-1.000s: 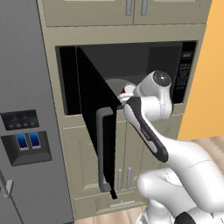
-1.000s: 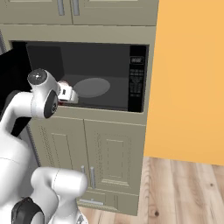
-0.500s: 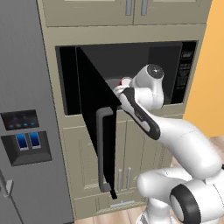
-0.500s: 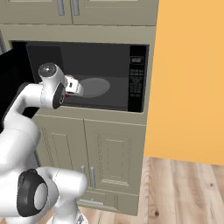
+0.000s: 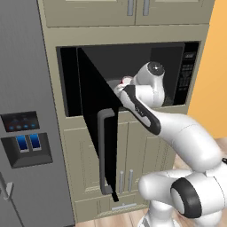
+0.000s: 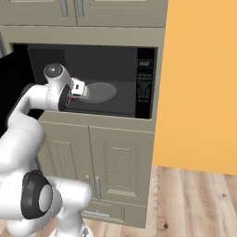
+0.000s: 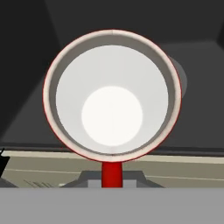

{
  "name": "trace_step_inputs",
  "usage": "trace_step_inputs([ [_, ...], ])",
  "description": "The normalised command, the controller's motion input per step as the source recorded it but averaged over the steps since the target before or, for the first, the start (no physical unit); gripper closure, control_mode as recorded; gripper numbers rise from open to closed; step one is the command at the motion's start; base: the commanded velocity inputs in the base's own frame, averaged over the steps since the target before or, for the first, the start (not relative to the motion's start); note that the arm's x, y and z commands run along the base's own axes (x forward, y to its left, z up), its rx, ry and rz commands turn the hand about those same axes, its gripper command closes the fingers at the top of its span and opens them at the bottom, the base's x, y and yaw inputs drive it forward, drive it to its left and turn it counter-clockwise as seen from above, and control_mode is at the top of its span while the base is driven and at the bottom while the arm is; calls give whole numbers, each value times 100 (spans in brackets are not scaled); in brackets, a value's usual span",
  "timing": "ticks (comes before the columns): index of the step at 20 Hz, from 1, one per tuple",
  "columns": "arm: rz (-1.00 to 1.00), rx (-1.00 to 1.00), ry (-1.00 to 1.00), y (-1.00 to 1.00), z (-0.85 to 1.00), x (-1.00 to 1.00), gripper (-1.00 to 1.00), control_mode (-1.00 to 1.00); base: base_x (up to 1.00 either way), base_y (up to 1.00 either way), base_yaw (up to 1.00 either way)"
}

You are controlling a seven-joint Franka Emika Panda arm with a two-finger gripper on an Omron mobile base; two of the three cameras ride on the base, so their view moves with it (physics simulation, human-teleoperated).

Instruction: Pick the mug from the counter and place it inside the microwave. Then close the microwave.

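My gripper (image 5: 124, 85) is shut on the mug (image 7: 112, 94), a red cup with a white inside. In the hand view I look straight down into it, and its red handle (image 7: 112, 173) points toward the fingers. The mug (image 6: 72, 98) hangs at the left front of the microwave (image 5: 146, 55) cavity, left of the round grey turntable (image 6: 102, 91). The microwave's dark glass door (image 5: 94, 115) stands swung wide open to the left, its grey bar handle (image 5: 104, 150) facing out. The counter is out of view.
A grey fridge (image 5: 26, 133) with a blue dispenser panel stands left of the open door. The button panel (image 6: 145, 83) is on the microwave's right side. Beige cabinets (image 6: 111, 162) sit above and below, and an orange wall (image 6: 203, 83) is at the right.
The arm has reached up and forward, carrying the mug a little deeper into the left front of the microwave cavity. The door has not moved.
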Motion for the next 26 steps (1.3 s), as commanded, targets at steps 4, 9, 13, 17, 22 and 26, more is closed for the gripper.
trace_step_inputs([
  [4,0,0,1,0,0,23,100,-100,0,0,0],
  [9,-2,0,1,-8,0,39,100,-100,0,0,0],
  [13,-5,0,2,-13,0,31,100,-100,0,0,0],
  [17,-6,0,5,-9,0,21,100,-100,0,0,0],
  [22,-6,0,6,-7,-3,16,100,-100,0,0,0],
  [26,-3,0,2,-4,-9,17,100,-100,0,0,0],
])
